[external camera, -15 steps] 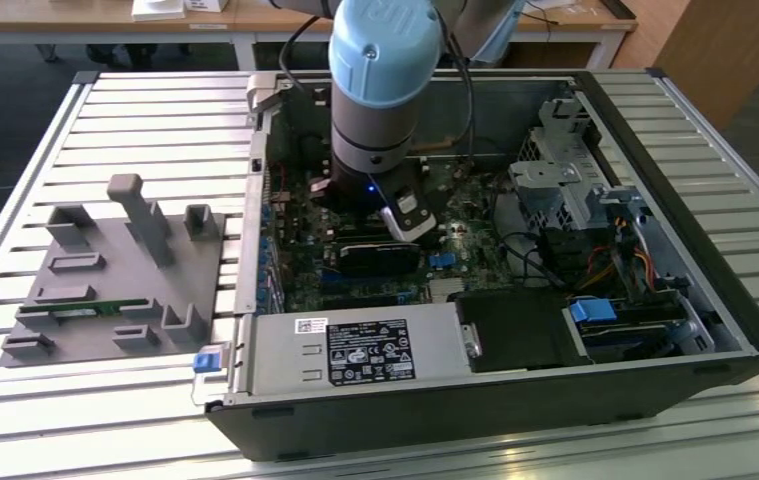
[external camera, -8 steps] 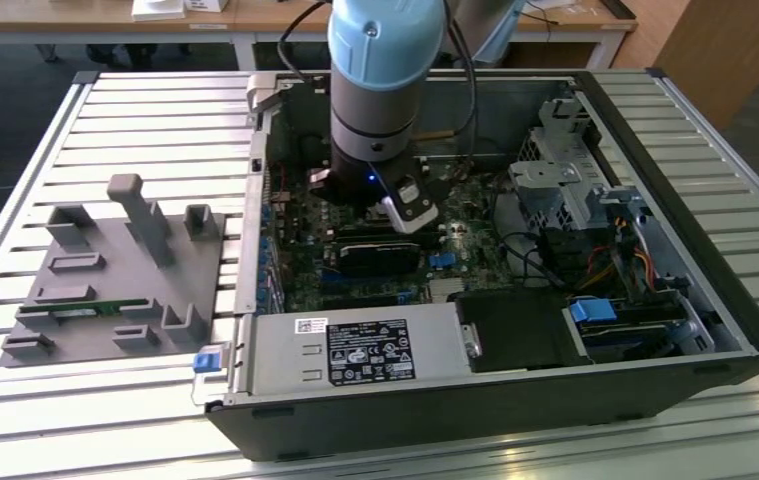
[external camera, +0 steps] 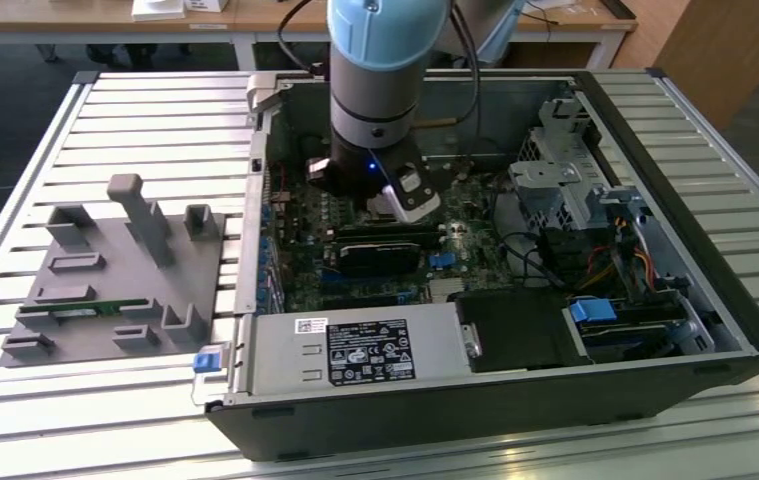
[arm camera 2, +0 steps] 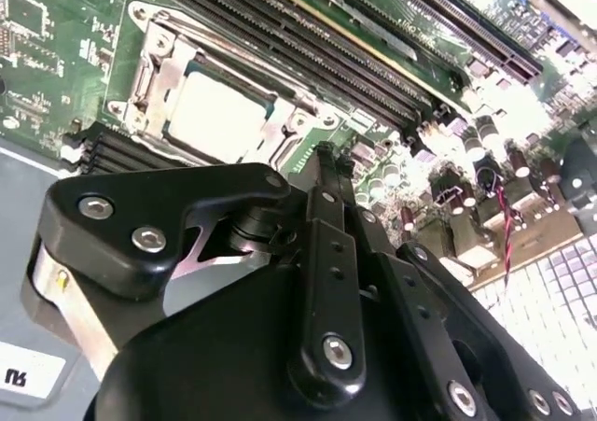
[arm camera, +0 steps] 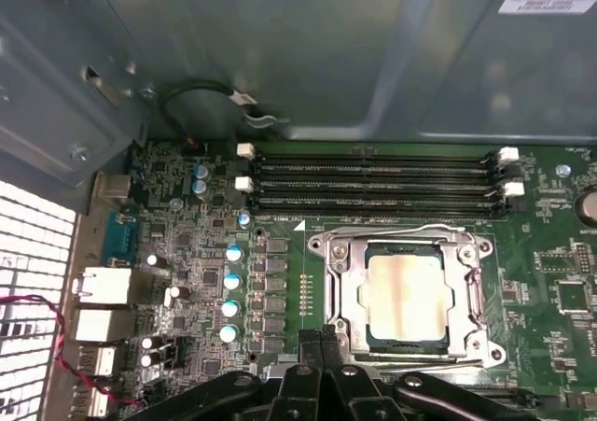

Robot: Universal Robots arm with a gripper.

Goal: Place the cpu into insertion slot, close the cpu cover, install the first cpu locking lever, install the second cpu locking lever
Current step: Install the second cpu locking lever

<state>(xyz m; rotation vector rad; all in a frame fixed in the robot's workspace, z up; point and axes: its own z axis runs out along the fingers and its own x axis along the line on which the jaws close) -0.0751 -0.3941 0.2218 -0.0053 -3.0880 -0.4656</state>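
So the cpu (arm camera: 410,298) is already sitting in the insertion slot (arm camera: 347,295), cpu cover (arm camera: 408,240) down around it. In the first wrist view the end effector (arm camera: 325,351) sits at about 7 o'clock from the chip, fingers pressed together, holding nothing. The locking levers are hard to make out.

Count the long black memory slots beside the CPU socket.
More than 4, lying parallel in two banks, some on the socket's other side and 4 between the insertion slot and the case wall: memory slots, the last one nearest the socket. Some seem partly hidden.
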